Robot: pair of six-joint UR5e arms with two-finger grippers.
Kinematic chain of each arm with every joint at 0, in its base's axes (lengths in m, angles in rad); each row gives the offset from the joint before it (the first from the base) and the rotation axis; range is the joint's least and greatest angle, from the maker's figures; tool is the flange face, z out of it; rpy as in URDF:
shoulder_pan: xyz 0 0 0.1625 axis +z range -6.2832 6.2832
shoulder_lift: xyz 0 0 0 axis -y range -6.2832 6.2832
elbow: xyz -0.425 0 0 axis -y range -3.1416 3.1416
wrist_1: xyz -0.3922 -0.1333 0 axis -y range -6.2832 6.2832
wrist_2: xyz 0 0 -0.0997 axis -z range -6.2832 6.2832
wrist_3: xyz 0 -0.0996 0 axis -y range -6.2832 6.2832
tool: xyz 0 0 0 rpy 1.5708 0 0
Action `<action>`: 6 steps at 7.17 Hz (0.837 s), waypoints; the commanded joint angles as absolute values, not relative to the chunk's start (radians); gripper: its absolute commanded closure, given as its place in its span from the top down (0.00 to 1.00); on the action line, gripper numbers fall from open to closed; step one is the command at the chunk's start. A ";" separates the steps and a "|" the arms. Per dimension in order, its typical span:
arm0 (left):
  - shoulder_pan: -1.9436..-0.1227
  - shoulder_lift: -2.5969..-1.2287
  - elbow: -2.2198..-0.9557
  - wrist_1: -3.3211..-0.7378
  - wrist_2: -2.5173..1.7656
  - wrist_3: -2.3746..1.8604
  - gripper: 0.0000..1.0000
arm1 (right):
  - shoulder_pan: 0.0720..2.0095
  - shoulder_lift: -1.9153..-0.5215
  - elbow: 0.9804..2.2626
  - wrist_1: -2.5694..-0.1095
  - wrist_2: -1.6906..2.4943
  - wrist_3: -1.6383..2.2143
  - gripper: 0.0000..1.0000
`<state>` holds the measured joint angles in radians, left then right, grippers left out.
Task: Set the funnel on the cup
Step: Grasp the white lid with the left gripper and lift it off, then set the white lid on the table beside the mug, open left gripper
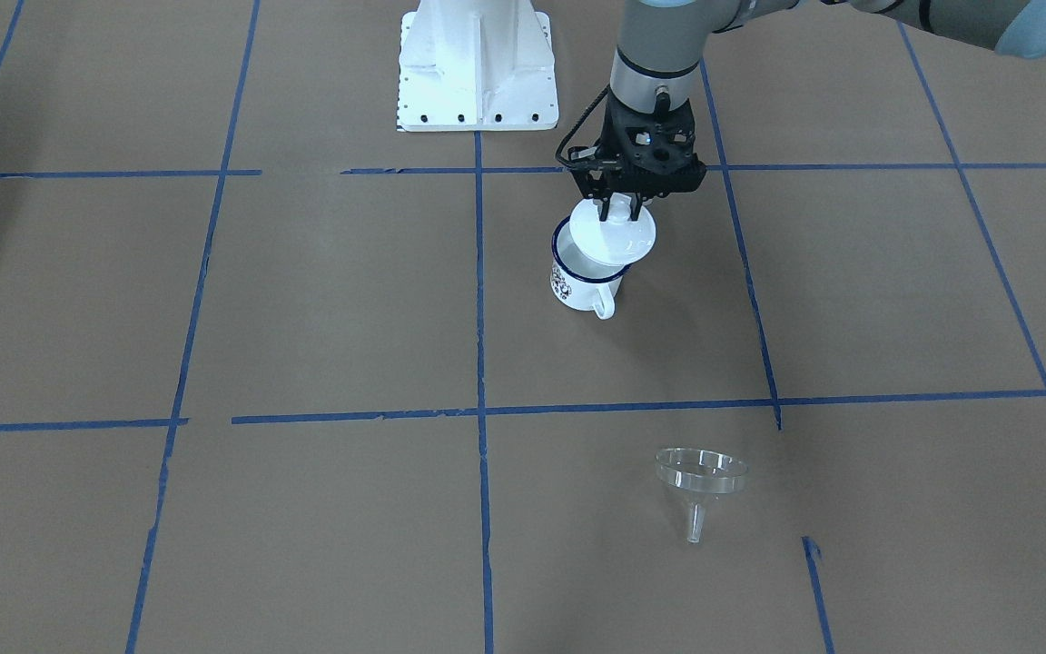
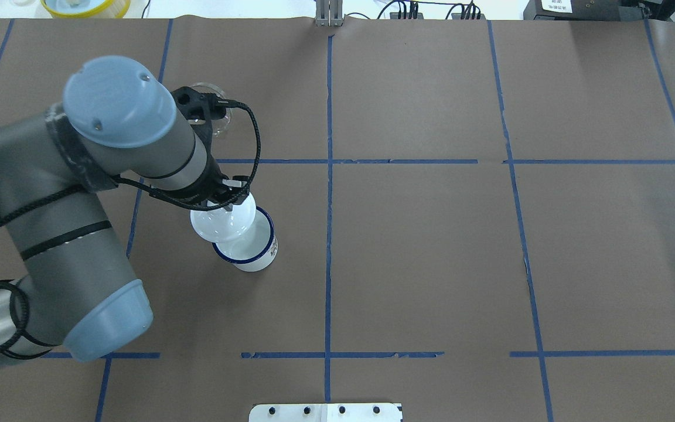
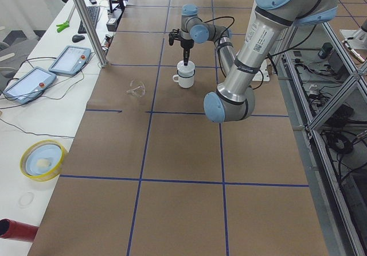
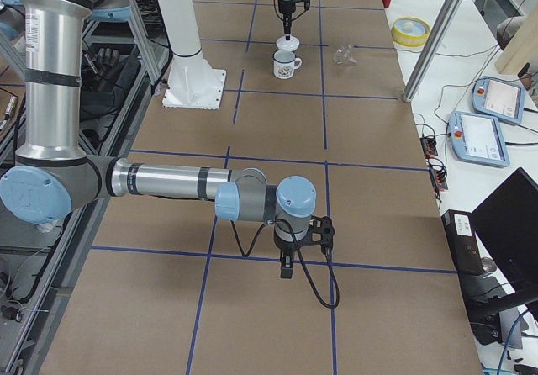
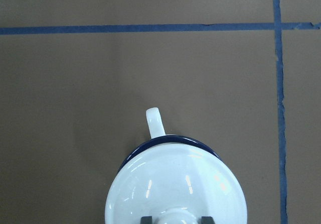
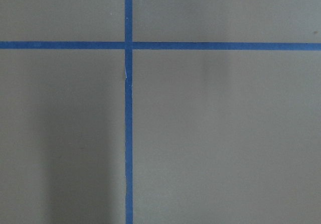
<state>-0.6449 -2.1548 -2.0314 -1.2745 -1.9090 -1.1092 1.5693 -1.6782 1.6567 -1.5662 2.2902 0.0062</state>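
Note:
The cup [image 1: 577, 289], a white mug with a dark blue rim, stands upright on the brown table. My left gripper [image 1: 618, 211] is shut on the knob of a round white lid [image 1: 615, 233] and holds it just above the cup's rim, shifted a little to one side. The left wrist view shows the lid [image 5: 175, 189] over the cup's rim, with the handle [image 5: 155, 122] sticking out past it. The clear funnel [image 1: 701, 479] lies on the table apart from the cup, on the operators' side. My right gripper [image 4: 286, 270] hangs over bare table far away; I cannot tell if it is open or shut.
The white robot base plate [image 1: 478, 73] is behind the cup. Blue tape lines cross the table. A yellow bowl [image 3: 41, 159] and control tablets [image 3: 69, 59] lie on the side bench beyond the table's edge across from the base plate.

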 commanded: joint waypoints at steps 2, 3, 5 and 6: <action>-0.670 -1.853 -2.097 -1.557 -1.901 -1.078 0.00 | 1.569 -1.678 1.657 -1.566 2.290 0.006 1.00; -0.666 -1.774 -2.067 -1.709 -1.885 -1.104 0.00 | 1.569 -1.678 1.657 -1.566 2.290 0.006 1.00; -0.620 -1.761 -1.970 -1.756 -1.827 -1.112 0.00 | 1.569 -1.678 1.657 -1.566 2.290 0.006 1.00; -0.614 -1.761 -1.932 -1.782 -1.825 -1.111 0.00 | 1.569 -1.678 1.657 -1.566 2.290 0.006 1.00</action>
<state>-0.6269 -1.7676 -1.9831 -1.7451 -1.8395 -1.1086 1.5693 -1.6782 1.6567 -1.5662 2.2902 0.0062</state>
